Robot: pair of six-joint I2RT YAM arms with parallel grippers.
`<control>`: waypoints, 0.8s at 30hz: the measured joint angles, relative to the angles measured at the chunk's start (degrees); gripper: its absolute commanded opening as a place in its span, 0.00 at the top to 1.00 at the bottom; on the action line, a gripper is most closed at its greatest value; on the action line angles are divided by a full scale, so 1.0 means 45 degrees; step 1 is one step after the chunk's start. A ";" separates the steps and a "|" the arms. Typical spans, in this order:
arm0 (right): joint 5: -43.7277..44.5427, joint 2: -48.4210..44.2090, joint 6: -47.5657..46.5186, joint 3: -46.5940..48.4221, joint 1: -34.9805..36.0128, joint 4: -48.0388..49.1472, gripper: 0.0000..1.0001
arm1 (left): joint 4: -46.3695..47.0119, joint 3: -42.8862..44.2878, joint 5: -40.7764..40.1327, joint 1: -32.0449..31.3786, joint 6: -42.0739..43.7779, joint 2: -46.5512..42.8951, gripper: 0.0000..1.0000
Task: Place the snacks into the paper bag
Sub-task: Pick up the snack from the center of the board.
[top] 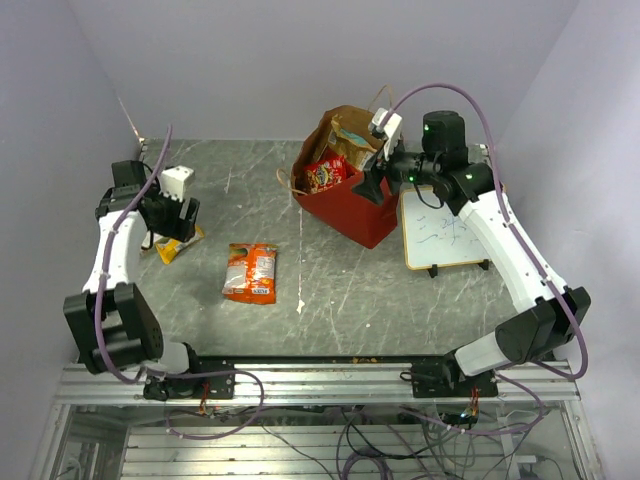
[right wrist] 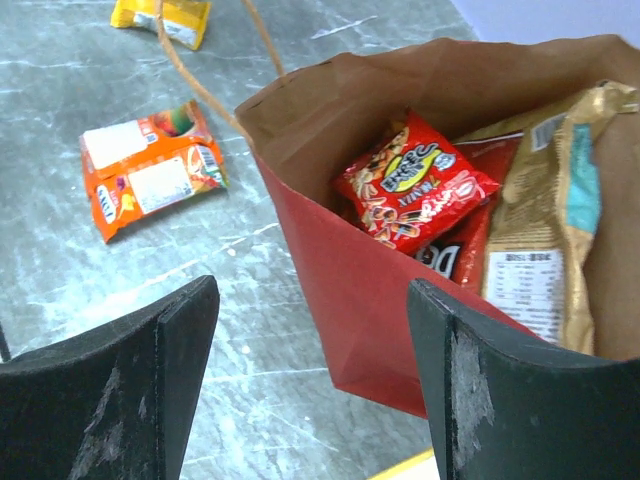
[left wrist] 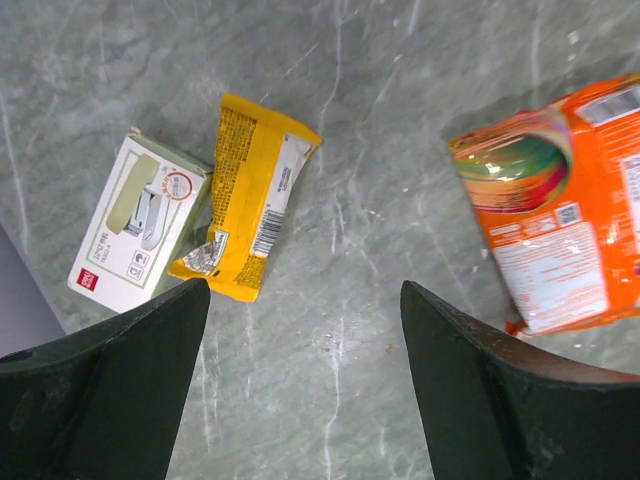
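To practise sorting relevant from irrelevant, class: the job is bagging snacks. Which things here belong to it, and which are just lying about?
Job: red paper bag; red packet and kraft pouch inside it; orange packet and yellow packet on the table.
Lying about: whiteboard; small white-green box.

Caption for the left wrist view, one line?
Open left hand near a yellow packet beside a white box; orange packet at right.

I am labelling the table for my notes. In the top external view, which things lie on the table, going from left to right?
yellow packet → orange packet → red paper bag → whiteboard
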 measured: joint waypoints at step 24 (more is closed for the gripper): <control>-0.0758 -0.0092 -0.0010 -0.0792 -0.0005 0.0257 0.23 | 0.0087 0.1559 -0.0782 0.0554 0.2516 0.5032 0.06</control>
